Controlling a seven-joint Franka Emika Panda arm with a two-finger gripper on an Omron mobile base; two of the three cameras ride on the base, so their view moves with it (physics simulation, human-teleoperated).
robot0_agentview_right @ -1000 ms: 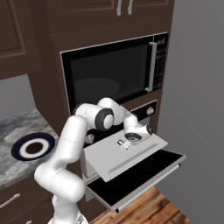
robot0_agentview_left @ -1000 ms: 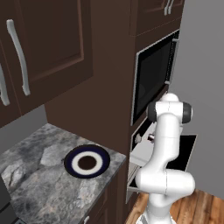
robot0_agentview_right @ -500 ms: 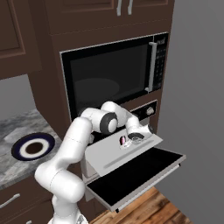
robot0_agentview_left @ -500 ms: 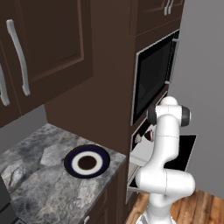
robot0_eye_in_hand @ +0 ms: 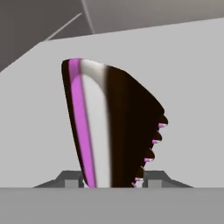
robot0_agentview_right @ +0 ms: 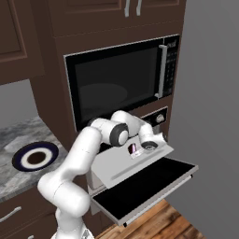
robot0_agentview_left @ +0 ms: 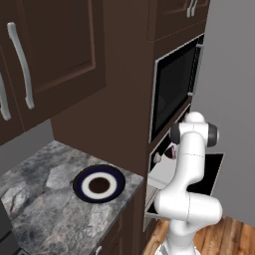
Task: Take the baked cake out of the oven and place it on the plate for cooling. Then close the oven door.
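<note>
cake: the baked cake (robot0_eye_in_hand: 116,127) sits dead centre in my hand view, a dark wedge with a pale layer and a pink stripe, standing on the pale pulled-out oven tray (robot0_agentview_right: 135,165). In the right base view it's just a tiny dark-and-pink bit (robot0_agentview_right: 132,149) mid-frame, right by my hand.

gripper: my gripper (robot0_eye_in_hand: 116,179) has its two tips at the bottom of the hand view, one on each side of the slice's base and very close to it. I can't tell for sure if the pads are pressing yet, so I'm calling it closing around the cake, not a confirmed grip.

what changed: a second ago my hand was hovering over the tray with the jaws wide. Since then they've been narrowing in on the wedge, and the arm has moved lower. So I reckon the grab is happening right now.

oven: the oven (robot0_agentview_right: 158,119) is just under the black microwave (robot0_agentview_right: 116,84), centre of the right base view, and the oven door (robot0_agentview_right: 144,186) hangs dropped open at lower centre.

plate: the plate (robot0_agentview_left: 99,183) waits on the grey stone worktop (robot0_agentview_left: 45,209), lower left of the left base view, well apart from the tray.

what's left: lift, carry to the plate, then shut the door. None of that is done yet.

worry: it's a skinny slice and could tip or slip out.
</note>
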